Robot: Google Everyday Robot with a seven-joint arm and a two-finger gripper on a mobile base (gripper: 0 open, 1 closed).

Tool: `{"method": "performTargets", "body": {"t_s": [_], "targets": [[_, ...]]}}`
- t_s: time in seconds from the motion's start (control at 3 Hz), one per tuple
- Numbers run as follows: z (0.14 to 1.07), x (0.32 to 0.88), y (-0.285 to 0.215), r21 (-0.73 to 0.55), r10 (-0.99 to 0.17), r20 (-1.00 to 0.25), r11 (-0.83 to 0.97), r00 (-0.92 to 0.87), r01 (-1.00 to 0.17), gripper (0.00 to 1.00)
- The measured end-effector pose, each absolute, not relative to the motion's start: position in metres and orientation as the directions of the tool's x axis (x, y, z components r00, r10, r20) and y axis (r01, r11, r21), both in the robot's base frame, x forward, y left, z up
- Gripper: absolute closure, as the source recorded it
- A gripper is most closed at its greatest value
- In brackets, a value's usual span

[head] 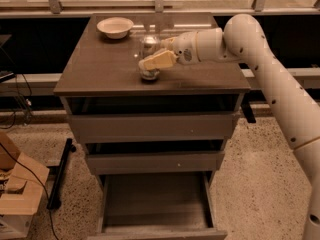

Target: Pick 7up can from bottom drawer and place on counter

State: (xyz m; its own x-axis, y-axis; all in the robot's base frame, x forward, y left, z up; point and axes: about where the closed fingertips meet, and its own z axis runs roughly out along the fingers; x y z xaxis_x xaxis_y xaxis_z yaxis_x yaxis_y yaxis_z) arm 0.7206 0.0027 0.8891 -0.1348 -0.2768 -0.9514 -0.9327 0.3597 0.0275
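The 7up can (149,46), small and silvery, stands upright on the counter (105,69) near its middle. My gripper (152,57) reaches in from the right on a white arm, and its cream fingers (159,60) are wide open by the can. The bottom drawer (156,204) is pulled open at the base of the cabinet, and its flat floor is bare.
A cream shallow bowl (115,27) sits at the counter's back left. Two drawers (152,126) above the open one stand slightly out. A cardboard box (17,194) and a black cable lie on the floor at left. A railing runs behind the cabinet.
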Motion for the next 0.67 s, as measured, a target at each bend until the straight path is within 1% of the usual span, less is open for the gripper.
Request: {"method": "performTargets", "body": {"t_s": [0.33,0.67], "targets": [[0.8663,0.7358,0.0036,0.066,-0.282,-0.942,0.380,-0.183,-0.923,0.00],[0.8660,0.7359,0.0037,0.066,-0.282,-0.942,0.380,-0.184,-0.922,0.00]]}}
